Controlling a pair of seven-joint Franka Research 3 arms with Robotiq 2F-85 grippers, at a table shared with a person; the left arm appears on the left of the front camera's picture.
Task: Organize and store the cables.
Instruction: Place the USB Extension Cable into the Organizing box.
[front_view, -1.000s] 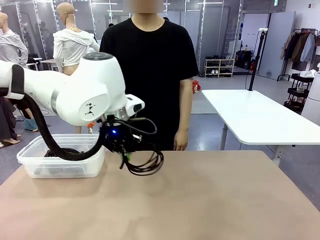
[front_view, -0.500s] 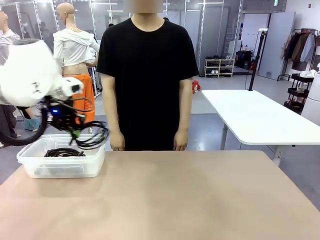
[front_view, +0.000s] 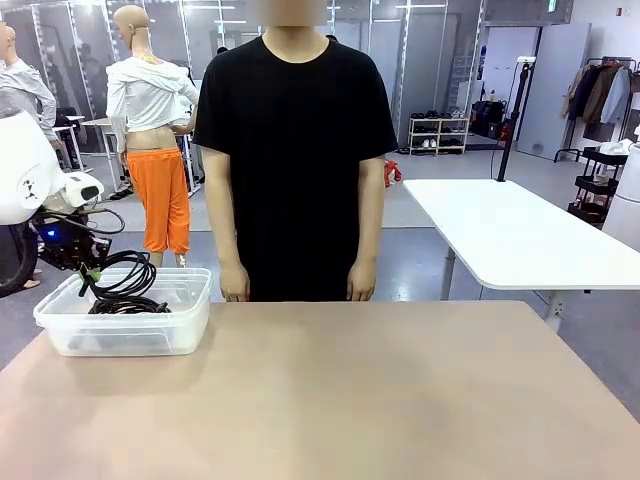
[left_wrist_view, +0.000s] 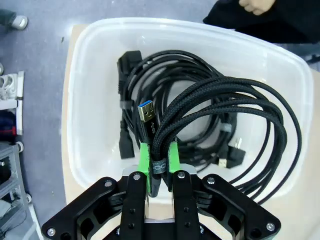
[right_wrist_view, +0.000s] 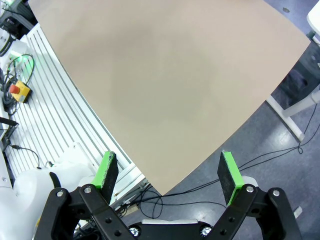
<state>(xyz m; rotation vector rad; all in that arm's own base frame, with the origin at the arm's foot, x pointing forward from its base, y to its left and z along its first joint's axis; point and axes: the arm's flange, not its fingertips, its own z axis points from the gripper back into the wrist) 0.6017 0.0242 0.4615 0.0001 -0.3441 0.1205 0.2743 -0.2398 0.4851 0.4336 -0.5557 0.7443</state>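
Since a second ago the left arm has swung from the middle of the tabletop (front_view: 400, 400) out to the far left, carrying its coil along; half a second ago the coil hung at the right side of the bin, and now it hangs over the bin's left half.

The left gripper (left_wrist_view: 159, 157) is clamped on a braided black cable (left_wrist_view: 235, 130), its green fingers (left_wrist_view: 144, 161) narrow, pressing a bunched section of the coil between them. The rest of that coil fans out beyond the fingertips as wide loops, and a plug with a blue insert (left_wrist_view: 146, 114) sticks up just beside the pinched strands. In the front view the gripper (front_view: 90, 272) sits above the left end of the clear plastic bin (front_view: 180, 335), with the held coil (front_view: 128, 275) drooping to the bin's rim level; whether it touches the contents cannot be told.

Inside the bin lie other coiled black cables (left_wrist_view: 145, 75) with small plug ends, resting on the bottom beneath the held loops.

The right gripper (right_wrist_view: 170, 172) holds nothing, its green fingers (right_wrist_view: 230, 175) spread wide, looking down on bare tabletop and floor past its edge.

A person (front_view: 295, 150) in a black shirt stands at the far side, hands hanging by the sides.
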